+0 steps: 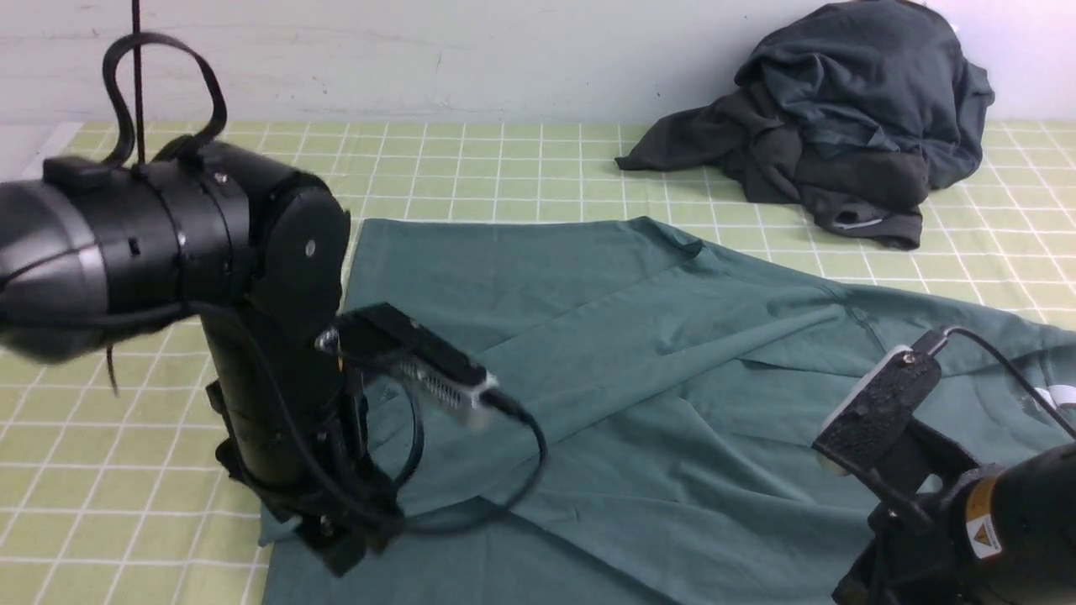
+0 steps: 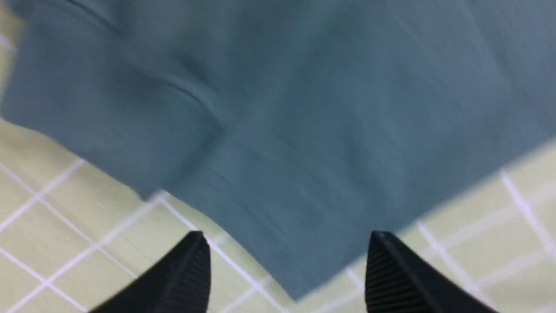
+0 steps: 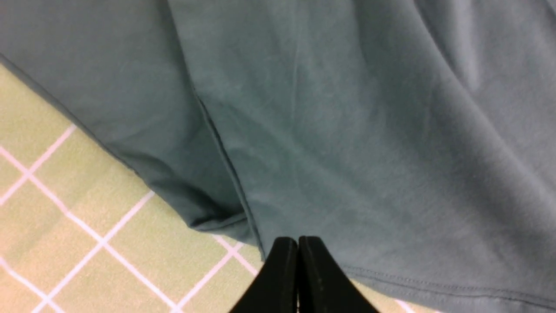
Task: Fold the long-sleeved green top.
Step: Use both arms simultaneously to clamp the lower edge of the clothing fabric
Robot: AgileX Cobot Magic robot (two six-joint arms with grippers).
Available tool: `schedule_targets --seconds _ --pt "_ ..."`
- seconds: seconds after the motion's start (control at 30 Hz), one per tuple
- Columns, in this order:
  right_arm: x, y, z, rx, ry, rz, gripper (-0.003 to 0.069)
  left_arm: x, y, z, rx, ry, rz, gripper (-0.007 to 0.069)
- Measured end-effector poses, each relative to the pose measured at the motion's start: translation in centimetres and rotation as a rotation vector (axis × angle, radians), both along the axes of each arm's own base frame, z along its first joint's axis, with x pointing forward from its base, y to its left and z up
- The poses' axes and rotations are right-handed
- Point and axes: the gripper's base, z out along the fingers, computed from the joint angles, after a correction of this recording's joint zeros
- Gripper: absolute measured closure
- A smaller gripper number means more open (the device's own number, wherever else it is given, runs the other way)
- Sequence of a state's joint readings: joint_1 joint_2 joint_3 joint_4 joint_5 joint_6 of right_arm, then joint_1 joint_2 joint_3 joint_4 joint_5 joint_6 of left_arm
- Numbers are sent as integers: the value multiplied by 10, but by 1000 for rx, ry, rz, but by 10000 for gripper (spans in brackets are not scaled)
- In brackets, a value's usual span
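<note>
L jaws wide apart over corner of green top [image 2: 304,108] — R jaws together at its hem

Fat black left arm [image 1: 261,336] with grey band [image 1: 76,252], looping black cable [image 1: 160,59], small silver-edged camera [image 1: 424,370], black right arm [image 1: 1025,521] with yellow warning sticker [image 1: 979,517]
</note>
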State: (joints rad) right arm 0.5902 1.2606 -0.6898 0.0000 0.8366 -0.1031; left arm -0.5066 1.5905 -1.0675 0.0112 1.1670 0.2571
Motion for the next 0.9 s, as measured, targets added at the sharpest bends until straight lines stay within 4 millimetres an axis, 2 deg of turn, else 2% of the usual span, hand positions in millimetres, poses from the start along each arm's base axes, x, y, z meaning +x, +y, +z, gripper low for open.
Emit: schedule_targets --seconds 0.07,0.1,0.13,0.17,0.2,0.23,0.3,0.43,0.57,0.7,0.8,0.83,0.9 --pt "-1 0 0 -4 6 1 659 -21 1 -9 -1 -2 -160 173" --pt "-1 0 0 -5 7 1 659 -21 1 -8 -6 -11 -160 173" --pt "-1 -1 0 -7 9 2 659 -35 8 -23 -3 -1 -297 173" --pt "-1 -1 0 -8 10 2 659 -35 7 -22 -6 -9 -297 173" --pt "-1 -1 0 -8 11 2 659 -43 13 -37 4 9 -396 173" --pt "-1 -1 0 -9 12 2 659 -44 14 -39 5 9 -405 173" --pt "-2 0 0 2 20 -4 659 -50 18 -56 17 16 -497 173" --pt "-2 1 -1 8 25 -1 659 -50 19 -73 19 26 -531 176" --pt "-3 1 -1 15 32 5 659 -48 19 -77 30 26 -542 227" --pt "-3 2 -1 14 33 18 659 -45 20 -75 46 -12 -543 401" --pt "-4 1 2 14 19 40 659 -47 21 -65 31 -58 -497 547" --pt "-5 0 5 18 1 59 659 -50 22 -53 13 -107 -471 593" --pt "-8 -2 14 34 -49 92 659 -54 25 -37 -13 -175 -433 613"
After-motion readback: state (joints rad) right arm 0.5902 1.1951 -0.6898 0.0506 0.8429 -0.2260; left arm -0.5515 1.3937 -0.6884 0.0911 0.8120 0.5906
